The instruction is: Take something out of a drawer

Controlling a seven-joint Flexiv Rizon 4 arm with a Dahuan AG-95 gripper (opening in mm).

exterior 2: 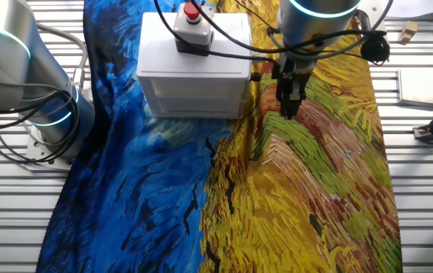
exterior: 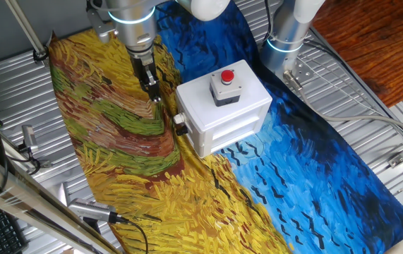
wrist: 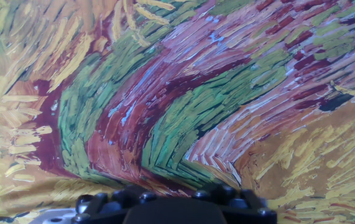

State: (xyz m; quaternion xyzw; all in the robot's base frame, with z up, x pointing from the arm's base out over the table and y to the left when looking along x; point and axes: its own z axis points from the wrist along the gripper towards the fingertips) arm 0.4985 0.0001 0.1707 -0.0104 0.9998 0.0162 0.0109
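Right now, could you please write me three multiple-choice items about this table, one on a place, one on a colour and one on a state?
1. Where are the gripper fingers?
A. Above the painted cloth, beside the white box
B. On the button
C. Off the table, over the wooden floor

2. What colour is the push button on top of the box?
A. Green
B. Red
C. Yellow

3. What state is the drawer in?
A. Pulled fully out
B. Lifted out onto the cloth
C. Pushed into the box

Answers:
1. A: both fixed views show the fingers pointing down at the cloth next to the box's knob side.
2. B: the cap is red in both fixed views.
3. C: only the small knob sticks out from the box's side.
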